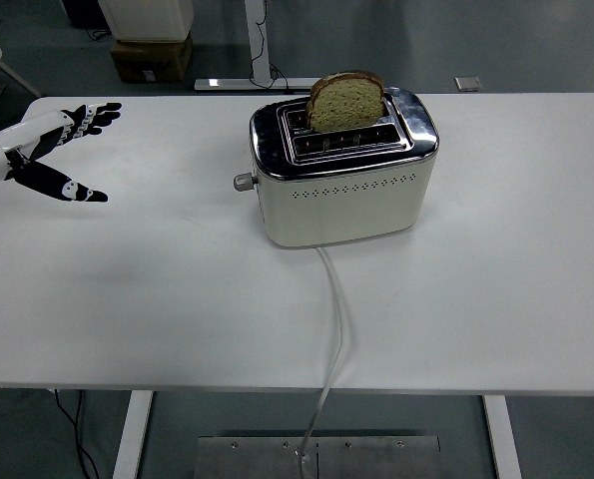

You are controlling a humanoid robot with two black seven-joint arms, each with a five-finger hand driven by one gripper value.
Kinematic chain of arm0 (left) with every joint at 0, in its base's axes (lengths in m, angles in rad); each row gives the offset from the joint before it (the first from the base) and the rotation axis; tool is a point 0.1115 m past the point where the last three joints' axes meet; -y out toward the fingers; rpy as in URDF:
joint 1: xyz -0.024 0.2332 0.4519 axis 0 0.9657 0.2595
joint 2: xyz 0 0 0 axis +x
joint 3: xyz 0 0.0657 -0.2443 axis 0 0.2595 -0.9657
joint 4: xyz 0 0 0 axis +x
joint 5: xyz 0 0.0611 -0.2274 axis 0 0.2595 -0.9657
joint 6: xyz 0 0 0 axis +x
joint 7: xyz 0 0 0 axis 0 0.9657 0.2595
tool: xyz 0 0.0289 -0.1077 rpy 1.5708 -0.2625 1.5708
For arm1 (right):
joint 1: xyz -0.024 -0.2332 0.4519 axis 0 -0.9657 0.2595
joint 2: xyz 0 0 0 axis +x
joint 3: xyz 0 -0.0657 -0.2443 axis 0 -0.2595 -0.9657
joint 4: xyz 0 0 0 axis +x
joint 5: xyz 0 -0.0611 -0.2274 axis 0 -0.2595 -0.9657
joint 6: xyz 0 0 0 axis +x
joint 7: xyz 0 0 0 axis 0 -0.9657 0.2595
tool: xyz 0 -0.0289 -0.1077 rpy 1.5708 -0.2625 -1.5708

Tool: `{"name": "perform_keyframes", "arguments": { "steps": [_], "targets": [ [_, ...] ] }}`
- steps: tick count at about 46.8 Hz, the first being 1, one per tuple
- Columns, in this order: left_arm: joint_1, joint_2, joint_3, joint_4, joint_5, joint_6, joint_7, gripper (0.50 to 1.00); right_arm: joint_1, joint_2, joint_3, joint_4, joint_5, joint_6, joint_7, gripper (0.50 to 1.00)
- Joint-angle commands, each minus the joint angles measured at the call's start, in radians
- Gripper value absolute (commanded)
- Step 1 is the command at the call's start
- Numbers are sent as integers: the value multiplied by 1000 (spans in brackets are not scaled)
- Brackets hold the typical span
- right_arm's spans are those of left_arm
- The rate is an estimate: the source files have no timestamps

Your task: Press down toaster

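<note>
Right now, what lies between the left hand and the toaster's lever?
Nothing: in the head view only bare white table separates the open left hand from the lever on the toaster.

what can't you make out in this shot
Head view only:
- Left hand: arm cut off by the left edge.
- Toaster: far side faces away; print by the slots too small.
- Cord: end runs off the bottom edge.
- Bread: lower part inside the slot.

path: bare table [157, 269] left of toaster [341, 180] | lever [242, 182] unobstructed on its left end | obstacle: none
</note>
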Motion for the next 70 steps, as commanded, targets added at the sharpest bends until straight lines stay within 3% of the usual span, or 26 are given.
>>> {"name": "perform_keyframes", "arguments": {
  "steps": [1,4,20,32,40,46,70],
  "targets": [
    [12,-13,0,0,23,37,-1,1000,0,0,0,0,0,-1,0,1000],
    [15,-24,0,-3,26,65,-1,1000,0,0,0,0,0,-1,0,1000],
    [13,-124,38,-21,179,71,-2,1000,0,0,0,0,0,0,0,1000],
    [-10,-110,38,-43,195,73,-12,1000,0,0,0,0,0,0,0,1000],
    [-26,-102,38,-126,267,83,-54,1000,0,0,0,0,0,-1,0,1000],
    [-22,-108,40,-130,356,132,-54,1000,0,0,0,0,0,0,0,998],
    [-16,-108,63,-126,366,134,-48,1000,0,0,0,0,0,0,0,1000]
  ]
}}
